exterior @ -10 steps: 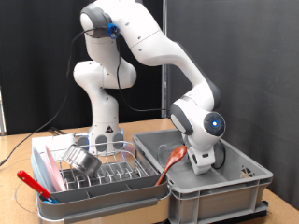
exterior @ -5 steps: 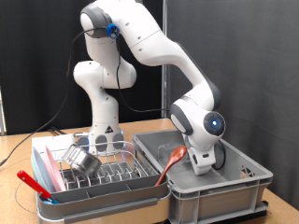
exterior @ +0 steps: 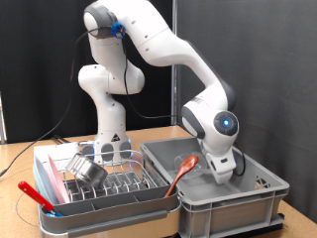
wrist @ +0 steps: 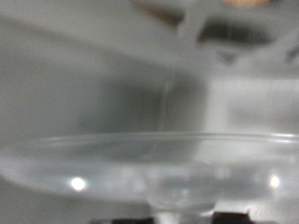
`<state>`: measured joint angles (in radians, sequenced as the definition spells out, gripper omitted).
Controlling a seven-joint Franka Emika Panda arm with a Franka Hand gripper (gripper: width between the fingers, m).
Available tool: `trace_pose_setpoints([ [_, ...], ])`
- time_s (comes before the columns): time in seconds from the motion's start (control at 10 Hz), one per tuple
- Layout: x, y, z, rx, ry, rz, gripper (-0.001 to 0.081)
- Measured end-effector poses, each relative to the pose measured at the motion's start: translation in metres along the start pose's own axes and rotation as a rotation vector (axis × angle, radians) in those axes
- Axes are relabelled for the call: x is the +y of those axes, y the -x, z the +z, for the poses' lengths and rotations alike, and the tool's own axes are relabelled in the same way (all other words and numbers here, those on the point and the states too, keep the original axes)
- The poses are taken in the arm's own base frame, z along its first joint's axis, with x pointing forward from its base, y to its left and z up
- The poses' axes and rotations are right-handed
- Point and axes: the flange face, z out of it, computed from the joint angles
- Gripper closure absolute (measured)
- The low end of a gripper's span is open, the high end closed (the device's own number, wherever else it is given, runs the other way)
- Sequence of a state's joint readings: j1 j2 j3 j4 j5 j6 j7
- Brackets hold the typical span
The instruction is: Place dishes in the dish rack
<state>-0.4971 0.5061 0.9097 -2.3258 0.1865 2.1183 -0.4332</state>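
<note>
Dishes sit split between two containers on the wooden counter [exterior: 20, 159]. Toward the counter's left end, as the exterior view shows it, lies the dish rack [exterior: 104, 190], a low pale tray with wire prongs, and a shiny steel bowl [exterior: 89, 170] rests tilted on its side among those prongs. A clear drinking glass [exterior: 111, 151] appears to be inside the grey crate, at the gripper, though it is hard to make out. A red-handled tool [exterior: 33, 194] lies along the near left corner of the rack. Beside the rack, toward the counter's right end, stands the deeper grey crate [exterior: 228, 203]. A reddish-brown spoon [exterior: 181, 173] leans in the rack's utensil holder, its handle slanting down into the holder's right end. The end effector [exterior: 224, 169] is lowered into the crate, just to the right of the spoon's upper end; whether its fingers are spread or pressed together cannot be told. The wrist view is blurred, showing only a curved clear rim [wrist: 149, 149] close to the camera against grey walls.
</note>
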Motion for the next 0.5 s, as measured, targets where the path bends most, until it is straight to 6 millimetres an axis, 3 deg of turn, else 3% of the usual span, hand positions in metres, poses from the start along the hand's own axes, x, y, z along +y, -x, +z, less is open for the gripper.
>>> trace_pose_setpoints([
  [0.3,-0.016,0.003,-0.037,0.058,-0.033,-0.046,0.0706],
  [0.5,-0.029,0.011,-0.059,-0.004,-0.095,-0.103,0.0706],
])
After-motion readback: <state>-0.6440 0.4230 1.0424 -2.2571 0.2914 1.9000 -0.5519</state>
